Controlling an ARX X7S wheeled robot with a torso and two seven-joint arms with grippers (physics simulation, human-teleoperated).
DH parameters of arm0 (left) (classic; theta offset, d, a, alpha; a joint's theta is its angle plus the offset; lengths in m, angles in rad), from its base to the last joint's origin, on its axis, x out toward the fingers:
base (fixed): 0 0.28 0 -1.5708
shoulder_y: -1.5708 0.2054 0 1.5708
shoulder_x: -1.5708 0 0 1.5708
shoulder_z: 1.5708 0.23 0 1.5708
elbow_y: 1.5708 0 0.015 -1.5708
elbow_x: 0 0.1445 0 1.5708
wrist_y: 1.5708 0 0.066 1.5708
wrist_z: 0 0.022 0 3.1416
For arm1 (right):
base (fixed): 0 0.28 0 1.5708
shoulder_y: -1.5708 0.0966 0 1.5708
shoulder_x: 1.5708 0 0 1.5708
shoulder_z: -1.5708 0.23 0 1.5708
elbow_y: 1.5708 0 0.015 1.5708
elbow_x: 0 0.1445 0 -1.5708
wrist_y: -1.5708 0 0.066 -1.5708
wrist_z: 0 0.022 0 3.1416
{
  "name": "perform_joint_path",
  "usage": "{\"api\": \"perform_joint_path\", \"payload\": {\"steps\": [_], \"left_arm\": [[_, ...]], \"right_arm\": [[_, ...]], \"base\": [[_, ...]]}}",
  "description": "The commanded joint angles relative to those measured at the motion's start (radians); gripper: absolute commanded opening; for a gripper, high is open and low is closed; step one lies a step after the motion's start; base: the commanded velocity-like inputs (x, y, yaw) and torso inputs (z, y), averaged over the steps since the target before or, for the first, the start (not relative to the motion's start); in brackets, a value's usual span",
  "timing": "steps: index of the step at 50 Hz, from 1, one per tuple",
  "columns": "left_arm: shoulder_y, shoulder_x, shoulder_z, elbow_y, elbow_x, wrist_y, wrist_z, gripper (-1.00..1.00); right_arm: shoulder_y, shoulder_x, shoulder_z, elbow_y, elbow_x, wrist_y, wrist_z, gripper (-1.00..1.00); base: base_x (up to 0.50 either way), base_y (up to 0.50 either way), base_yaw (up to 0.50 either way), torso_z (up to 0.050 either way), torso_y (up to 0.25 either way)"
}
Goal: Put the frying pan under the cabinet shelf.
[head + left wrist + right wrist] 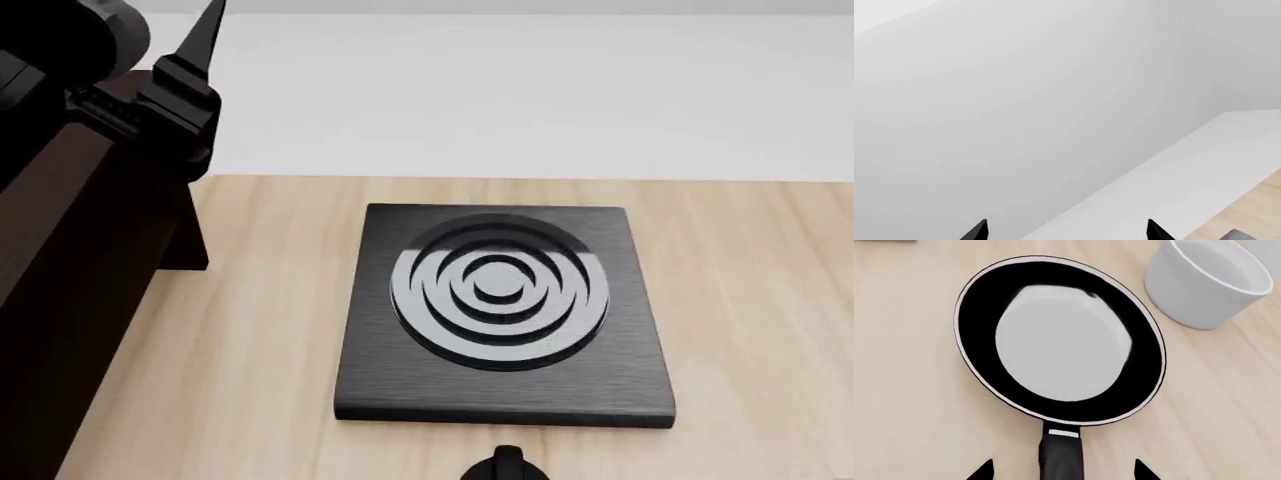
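The frying pan [1057, 340] lies flat on the wooden table [907, 405] in the right wrist view, black with a thin light rim and a pale glossy inside. Its black handle [1061, 455] runs back between the fingertips of my right gripper [1062, 472], which is open; the tips stand wide on either side without touching it. The cabinet shelf [80, 300] is the dark brown board structure at the left of the head view. My left gripper [1067, 232] is open and empty, raised above the cabinet [200, 45] and facing a white wall. The pan is out of the head view.
A black square plate with concentric rings [501, 310] lies mid-table in the head view, with a small black knob [507, 465] at its near side. A white cylindrical pot [1204, 282] stands close beside the pan's far rim. A white wall [534, 90] backs the table.
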Motion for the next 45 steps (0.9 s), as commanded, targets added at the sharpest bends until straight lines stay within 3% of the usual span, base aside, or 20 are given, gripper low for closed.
{"api": "perform_joint_path", "payload": {"steps": [1, 43, 44, 45], "left_arm": [[-0.005, 0.002, 0.008, 0.002, -0.003, -0.004, -0.003, 1.0], [-0.03, 0.016, 0.03, -0.003, -0.015, -0.014, -0.013, 1.0], [-0.03, 0.016, 0.03, -0.003, -0.015, -0.015, -0.013, 1.0], [-0.031, 0.016, 0.03, -0.003, -0.015, -0.015, -0.014, 1.0]], "right_arm": [[0.012, -0.009, -0.025, 0.076, -0.017, -0.037, -0.025, 1.0], [0.033, -0.03, -0.052, 0.239, -0.037, -0.112, -0.084, 1.0], [0.033, -0.03, -0.05, 0.233, -0.036, -0.112, -0.083, -1.0], [0.032, -0.028, -0.048, 0.224, -0.032, -0.107, -0.083, -1.0]], "base": [[0.0, 0.0, 0.0, 0.0, 0.0], [0.0, 0.0, 0.0, 0.0, 0.0], [0.0, 0.0, 0.0, 0.0, 0.0], [0.0, 0.0, 0.0, 0.0, 0.0]]}}
